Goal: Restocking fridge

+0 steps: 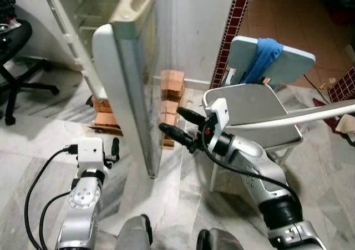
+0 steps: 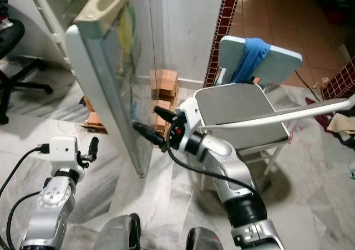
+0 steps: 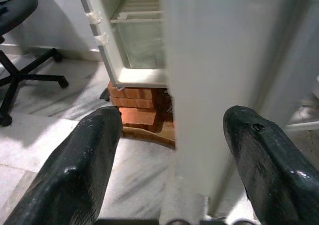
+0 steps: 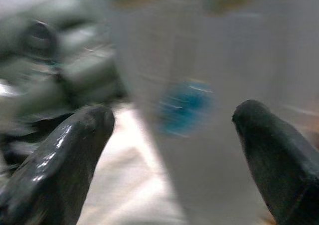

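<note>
We are reaching our right gripper (image 1: 176, 122), fingers spread wide, at centre frame toward the fridge door (image 1: 125, 89), probably to swing it; our left gripper (image 3: 169, 160) is waiting, fingers parted, lower left.

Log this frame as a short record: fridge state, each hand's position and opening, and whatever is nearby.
fridge door: swung open, its edge toward the robot
fridge interior: pale shelves visible, no items made out
fridge base: resting on bricks
right hand: open, raised at the door's outer face
left hand: open, low, by the door's inner side
chair: grey seat, right of the door, blue cloth over its back
office chair: black, far left
</note>
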